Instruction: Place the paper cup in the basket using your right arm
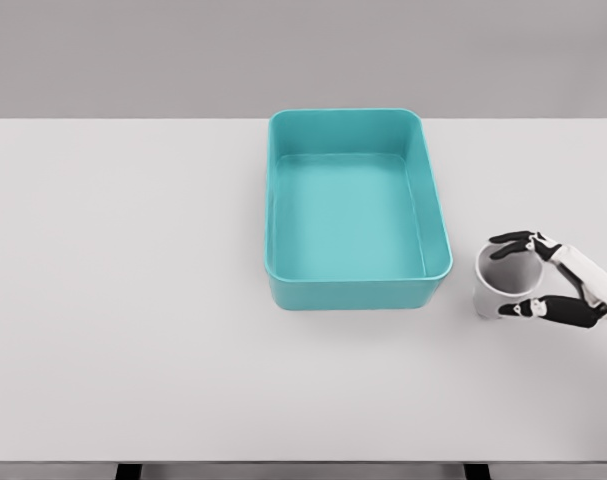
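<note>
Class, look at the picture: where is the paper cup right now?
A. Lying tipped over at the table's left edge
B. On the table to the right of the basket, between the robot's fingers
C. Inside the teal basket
B: the paper cup stands upright on the table right of the empty basket, with the right hand curled around it.

1 head camera looks down, fairly near, across the table (133,300).

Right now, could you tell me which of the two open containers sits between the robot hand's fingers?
The white paper cup, right of the teal basket; the right robot hand brackets it.
</note>
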Controlling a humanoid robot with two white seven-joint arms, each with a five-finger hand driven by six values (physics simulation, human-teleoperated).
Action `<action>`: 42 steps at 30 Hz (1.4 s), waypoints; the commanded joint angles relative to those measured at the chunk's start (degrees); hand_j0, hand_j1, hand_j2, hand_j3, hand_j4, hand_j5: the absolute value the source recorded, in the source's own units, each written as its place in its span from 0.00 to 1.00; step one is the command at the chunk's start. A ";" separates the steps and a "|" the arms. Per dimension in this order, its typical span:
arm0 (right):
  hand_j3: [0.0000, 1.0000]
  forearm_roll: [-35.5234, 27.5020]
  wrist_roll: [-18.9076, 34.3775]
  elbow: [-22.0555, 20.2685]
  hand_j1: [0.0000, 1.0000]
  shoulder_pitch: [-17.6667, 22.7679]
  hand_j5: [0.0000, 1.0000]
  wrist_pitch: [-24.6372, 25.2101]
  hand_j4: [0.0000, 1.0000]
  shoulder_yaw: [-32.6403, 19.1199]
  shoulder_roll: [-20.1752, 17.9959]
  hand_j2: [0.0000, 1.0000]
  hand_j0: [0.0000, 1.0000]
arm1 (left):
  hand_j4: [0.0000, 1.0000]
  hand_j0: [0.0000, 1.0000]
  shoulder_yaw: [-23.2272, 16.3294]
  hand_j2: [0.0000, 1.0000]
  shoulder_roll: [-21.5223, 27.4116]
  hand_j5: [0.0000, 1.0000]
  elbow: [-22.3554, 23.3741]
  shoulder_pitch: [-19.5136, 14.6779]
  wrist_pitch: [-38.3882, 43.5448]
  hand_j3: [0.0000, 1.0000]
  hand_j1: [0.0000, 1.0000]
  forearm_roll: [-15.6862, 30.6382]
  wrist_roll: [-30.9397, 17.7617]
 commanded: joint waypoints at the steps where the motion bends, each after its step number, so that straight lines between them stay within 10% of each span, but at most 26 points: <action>1: 0.59 -0.75 0.01 -0.72 0.59 0.00 0.59 0.09 0.59 -0.63 -1.06 0.59 0.59 | 1.00 1.00 -0.01 1.00 0.00 1.00 0.08 0.00 0.00 1.00 1.00 0.00 -0.01; 42: 0.56 -7.87 0.09 -8.81 0.56 -11.95 0.56 0.09 0.56 0.07 -8.61 0.56 0.56 | 1.00 1.00 -0.01 1.00 0.00 1.00 -0.01 0.00 0.00 1.00 1.00 0.00 -0.01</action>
